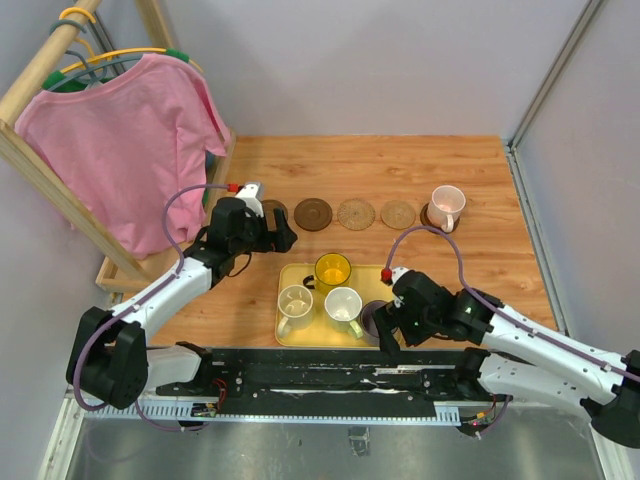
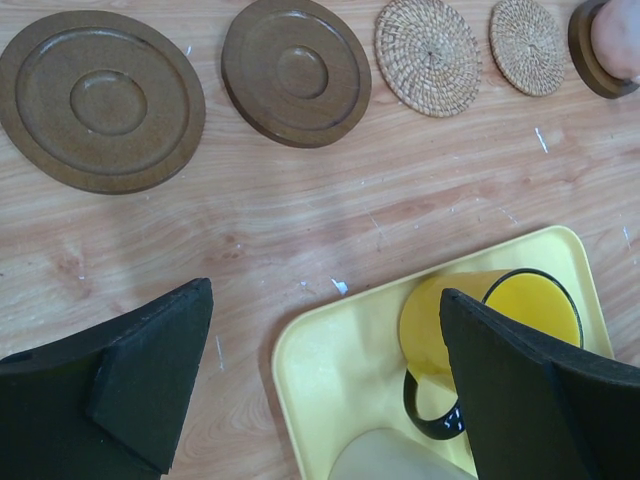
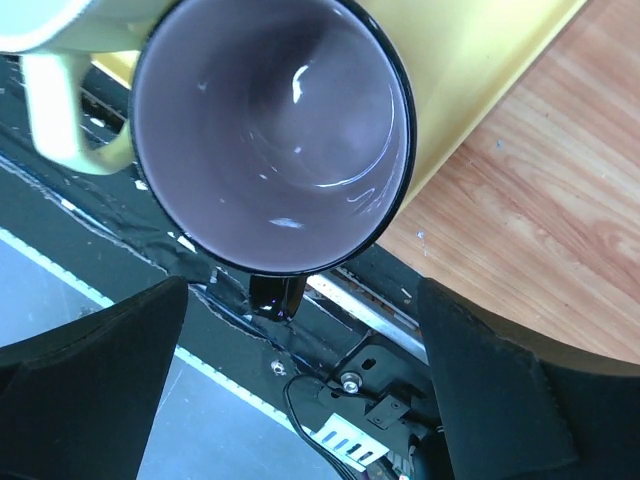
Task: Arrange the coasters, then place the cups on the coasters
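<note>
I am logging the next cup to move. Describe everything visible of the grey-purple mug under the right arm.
The grey-purple mug is round, glossy and ceramic-looking, with a lilac-grey inside, a thin dark rim and a dark handle pointing toward the robot's base. It stands upright and empty at the near right corner of the yellow tray, close beside the white mug; whether they touch cannot be told. The right tool hangs open over it, its fingers clear of the mug.
</note>
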### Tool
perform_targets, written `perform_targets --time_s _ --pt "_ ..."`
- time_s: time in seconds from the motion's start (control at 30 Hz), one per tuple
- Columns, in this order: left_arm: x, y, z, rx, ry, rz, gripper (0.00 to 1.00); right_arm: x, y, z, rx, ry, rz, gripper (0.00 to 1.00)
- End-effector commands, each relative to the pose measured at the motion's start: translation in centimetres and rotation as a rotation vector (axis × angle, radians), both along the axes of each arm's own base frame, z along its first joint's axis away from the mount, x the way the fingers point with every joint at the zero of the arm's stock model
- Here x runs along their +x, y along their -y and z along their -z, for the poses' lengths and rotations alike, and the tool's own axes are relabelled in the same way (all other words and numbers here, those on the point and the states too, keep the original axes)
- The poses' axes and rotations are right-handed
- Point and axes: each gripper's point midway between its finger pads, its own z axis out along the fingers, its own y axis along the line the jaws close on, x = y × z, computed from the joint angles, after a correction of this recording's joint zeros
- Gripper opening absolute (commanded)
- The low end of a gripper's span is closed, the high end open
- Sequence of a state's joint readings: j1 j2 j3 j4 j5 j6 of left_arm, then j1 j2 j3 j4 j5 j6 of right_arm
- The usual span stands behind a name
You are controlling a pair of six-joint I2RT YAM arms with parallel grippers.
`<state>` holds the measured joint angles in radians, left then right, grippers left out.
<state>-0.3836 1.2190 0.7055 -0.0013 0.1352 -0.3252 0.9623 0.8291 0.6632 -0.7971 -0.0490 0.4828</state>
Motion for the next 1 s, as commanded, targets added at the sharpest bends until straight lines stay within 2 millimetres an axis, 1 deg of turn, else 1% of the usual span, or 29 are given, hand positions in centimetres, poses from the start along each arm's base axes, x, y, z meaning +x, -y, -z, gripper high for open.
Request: perform_targets --time_s 0.0,0.07,0.17,0.23,0.3,0.47,0.63,0.8,0.9,0.97 --pt "-0.4 0.7 -0.6 -0.037 0.019 0.022 1.00 -0.2 0.6 1.7 -0.065 -0.003 0.069 0.95" --pt "-0.5 0.7 -0.4 -0.035 0.015 0.022 1.00 -0.3 0.4 2.1 -0.075 0.000 0.073 0.87" --pt "-0.6 0.6 -0.1 -0.032 0.010 0.023 1.00 -0.3 0.1 2.4 -0.078 0.009 0.082 0.72" --pt "-0.7 0.6 0.0 -0.033 0.010 0.022 1.00 -0.3 0.1 2.6 -0.085 0.014 0.088 0.66" --pt "-0.7 0.6 0.1 -0.033 0.008 0.022 1.00 -0.2 0.1 2.9 -0.091 0.015 0.094 0.61" --pt "-0.8 0.5 0.4 -0.030 0.002 0.019 1.00 -0.2 0.0 3.4 -0.105 0.013 0.102 0.53" --pt "-0.8 0.5 0.5 -0.029 0.002 0.019 1.00 -0.1 -0.1 4.0 -0.105 0.012 0.122 0.51" --pt "-0.8 0.5 0.4 -0.030 0.006 0.021 1.00 -0.1 0.0 4.4 -0.100 0.009 0.137 0.46" --pt "-0.9 0.5 0.5 -0.032 0.003 0.021 1.00 -0.1 0.0 4.4 -0.096 0.016 0.142 0.42" --pt "-0.9 0.5 0.6 -0.033 0.002 0.021 1.00 0.1 -0.1 4.2 -0.090 0.025 0.145 0.41"
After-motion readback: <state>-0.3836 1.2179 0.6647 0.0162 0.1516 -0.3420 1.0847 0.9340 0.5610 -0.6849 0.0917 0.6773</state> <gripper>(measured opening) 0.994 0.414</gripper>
